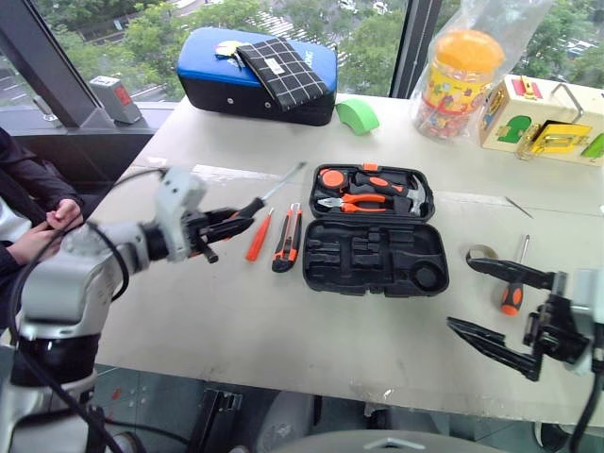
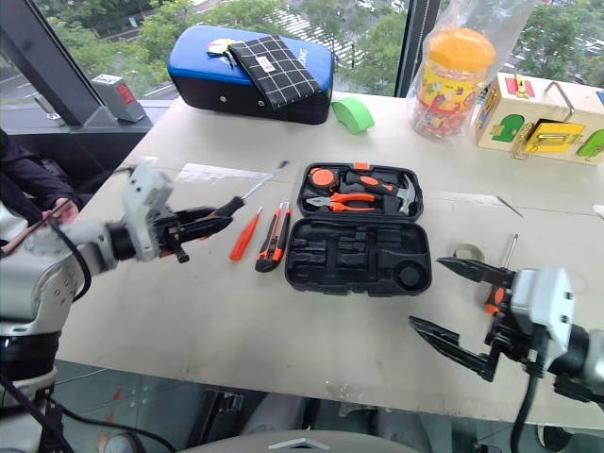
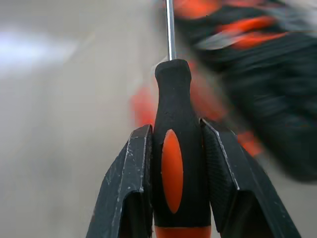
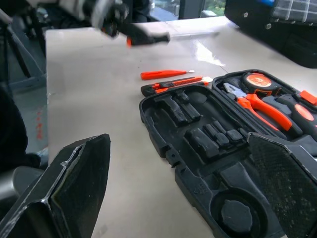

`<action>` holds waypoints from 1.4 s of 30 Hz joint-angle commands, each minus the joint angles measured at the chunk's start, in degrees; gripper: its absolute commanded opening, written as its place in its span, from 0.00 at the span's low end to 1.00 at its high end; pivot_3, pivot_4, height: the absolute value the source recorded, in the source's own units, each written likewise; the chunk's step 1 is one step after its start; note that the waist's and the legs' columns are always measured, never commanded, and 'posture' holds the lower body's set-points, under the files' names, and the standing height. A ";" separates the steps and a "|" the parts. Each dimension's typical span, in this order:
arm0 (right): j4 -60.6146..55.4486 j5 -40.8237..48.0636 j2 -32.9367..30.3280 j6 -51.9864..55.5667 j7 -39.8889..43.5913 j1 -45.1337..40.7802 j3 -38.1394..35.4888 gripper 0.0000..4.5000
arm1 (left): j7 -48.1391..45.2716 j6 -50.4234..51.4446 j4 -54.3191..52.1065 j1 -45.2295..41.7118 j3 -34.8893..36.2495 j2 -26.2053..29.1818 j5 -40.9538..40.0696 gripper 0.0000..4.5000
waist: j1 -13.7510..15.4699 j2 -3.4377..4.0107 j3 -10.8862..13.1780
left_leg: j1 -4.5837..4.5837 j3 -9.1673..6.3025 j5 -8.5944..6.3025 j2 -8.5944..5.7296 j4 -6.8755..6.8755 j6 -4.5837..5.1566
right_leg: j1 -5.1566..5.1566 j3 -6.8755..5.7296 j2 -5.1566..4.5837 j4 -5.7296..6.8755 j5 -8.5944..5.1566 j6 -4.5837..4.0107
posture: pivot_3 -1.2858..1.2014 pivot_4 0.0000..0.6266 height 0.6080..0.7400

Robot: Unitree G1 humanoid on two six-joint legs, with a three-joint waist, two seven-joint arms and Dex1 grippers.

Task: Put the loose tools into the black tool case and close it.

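While my left gripper [image 1: 226,225] hangs above the table [image 1: 236,321], its two black fingers [image 3: 131,173] are clamped on the orange-and-black handle of a screwdriver [image 1: 262,200], whose steel shaft points up and away toward the tool case [image 1: 376,255]. Just beyond it, a slim orange screwdriver [image 1: 259,235] and a utility knife [image 1: 288,238] lie side by side on the table, left of the case. I see the black case lying open, its near half showing empty moulded slots, its far half holding pliers [image 1: 354,201] and a hammer [image 1: 401,192]. My right gripper [image 1: 491,302] hovers with fingers spread wide, holding nothing. Near it lie a second screwdriver [image 1: 514,288] and a tape roll [image 1: 481,253].
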 commanded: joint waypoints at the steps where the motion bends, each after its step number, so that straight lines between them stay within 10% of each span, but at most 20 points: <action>1: 0.65 1.60 1.20 -1.89 1.61 3.82 -7.72 1.00 | -9.89 -13.45 2.50 -6.75 -13.68 -0.74 8.86 0.18 | 0.15 0.36 -0.06 | 0.05 0.06 -0.03 -0.08 0.00 0.04 | 0.10 0.05 -0.09 -0.08 0.00 0.00 | 0.52 0.24 1.00; 9: 2.61 1.41 2.39 -3.35 3.32 8.03 -14.45 1.00 | -11.38 -29.46 28.20 -26.10 -32.34 -13.17 28.51 0.18 | -0.31 0.19 0.01 | 0.05 0.07 0.11 0.01 0.00 0.33 | 0.08 0.04 0.15 -0.02 0.11 0.22 | 0.52 0.24 1.00; 23: -2.69 1.57 4.58 -3.75 0.58 12.46 -14.47 1.00 | -15.63 -54.17 56.43 -36.41 -36.01 -20.55 39.12 0.18 | -1.59 0.04 0.00 | 0.12 0.01 0.11 0.03 0.18 0.34 | 0.14 0.01 0.23 0.22 0.09 0.33 | 0.52 0.24 1.00; 30: -2.95 0.90 4.80 -4.03 0.35 12.41 -13.46 1.00 | -18.05 -52.39 58.76 -38.89 -29.39 -22.96 33.67 0.83 | -1.38 0.04 0.02 | 0.06 -0.06 0.11 0.01 0.55 0.35 | 0.17 -0.09 0.25 0.36 0.16 0.46 | 0.52 0.24 1.00; 35: -3.00 0.76 5.11 -4.39 0.53 13.06 -13.61 1.00 | -21.96 -29.44 44.30 -36.39 -22.61 -20.22 25.07 0.83 | -1.78 -0.04 0.14 | -0.11 -0.19 0.10 0.05 0.65 0.35 | 0.13 -0.23 0.41 0.40 0.18 0.47 | 0.52 0.24 1.00; 42: -2.43 -0.49 5.33 -4.49 -1.03 11.80 -10.85 1.00 | -3.21 -11.19 24.78 -24.19 -16.19 -27.20 22.00 0.13 | -1.49 0.20 -0.01 | 0.01 -0.18 0.07 0.09 0.65 0.39 | 0.17 -0.07 0.35 0.42 0.17 0.48 | 0.52 0.24 1.00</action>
